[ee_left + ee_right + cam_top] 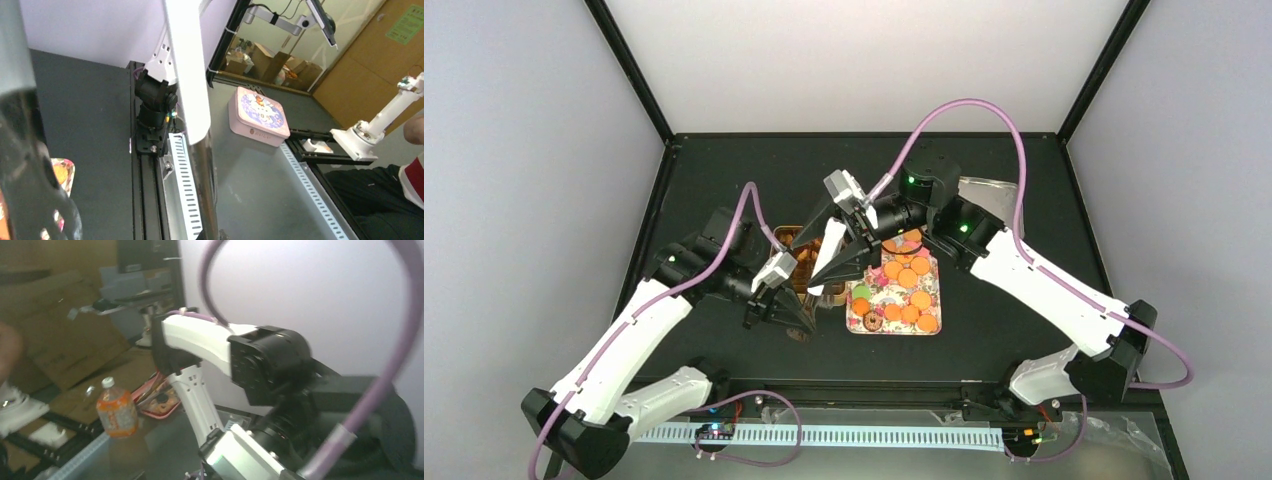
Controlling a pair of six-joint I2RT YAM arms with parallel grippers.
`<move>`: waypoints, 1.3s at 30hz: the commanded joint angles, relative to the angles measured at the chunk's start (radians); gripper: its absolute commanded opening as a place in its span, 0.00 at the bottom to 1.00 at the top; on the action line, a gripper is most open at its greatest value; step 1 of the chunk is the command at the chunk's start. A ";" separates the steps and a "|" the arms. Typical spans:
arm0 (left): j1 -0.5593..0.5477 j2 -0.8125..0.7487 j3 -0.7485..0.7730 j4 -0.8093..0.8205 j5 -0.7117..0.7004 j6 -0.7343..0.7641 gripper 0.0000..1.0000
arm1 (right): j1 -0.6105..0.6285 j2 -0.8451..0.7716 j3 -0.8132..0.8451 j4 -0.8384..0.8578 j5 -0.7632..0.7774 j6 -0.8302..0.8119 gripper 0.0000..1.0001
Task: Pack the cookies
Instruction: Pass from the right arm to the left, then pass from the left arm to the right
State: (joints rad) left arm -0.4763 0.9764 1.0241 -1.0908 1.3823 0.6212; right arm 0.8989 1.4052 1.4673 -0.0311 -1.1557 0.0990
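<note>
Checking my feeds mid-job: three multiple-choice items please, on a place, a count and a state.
1. The small round orange biscuits lie: A on the flowered rectangular tray; B in a glass jar; C in a bowl.
2. Green round biscuits on it: A none; B one; C three.
3. The orange plastic drink bottle: A lying; B upright, capped; C upside down.
A: top view shows them on the tray. B: one, at its left edge. B: right wrist view shows it standing.
</note>
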 commanded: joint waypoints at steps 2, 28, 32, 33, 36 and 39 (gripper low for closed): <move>0.007 -0.037 0.011 0.123 -0.050 -0.080 0.01 | -0.020 -0.053 -0.030 -0.134 0.242 -0.044 0.78; 0.007 -0.057 -0.044 0.361 -0.390 -0.221 0.02 | -0.104 -0.177 -0.264 0.022 0.368 0.139 0.78; 0.007 -0.061 -0.053 0.368 -0.407 -0.216 0.01 | -0.103 -0.153 -0.232 0.021 0.325 0.119 0.74; 0.007 -0.061 -0.053 0.369 -0.414 -0.216 0.02 | -0.102 -0.148 -0.226 0.014 0.318 0.113 0.72; 0.007 -0.063 -0.046 0.373 -0.444 -0.218 0.02 | -0.099 -0.132 -0.207 -0.030 0.305 0.092 0.63; 0.007 -0.062 -0.041 0.373 -0.462 -0.216 0.01 | -0.098 -0.127 -0.202 -0.069 0.303 0.073 0.52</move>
State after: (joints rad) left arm -0.4728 0.9226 0.9661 -0.7547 0.9607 0.4080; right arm 0.7914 1.2694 1.2343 -0.0528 -0.8051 0.2012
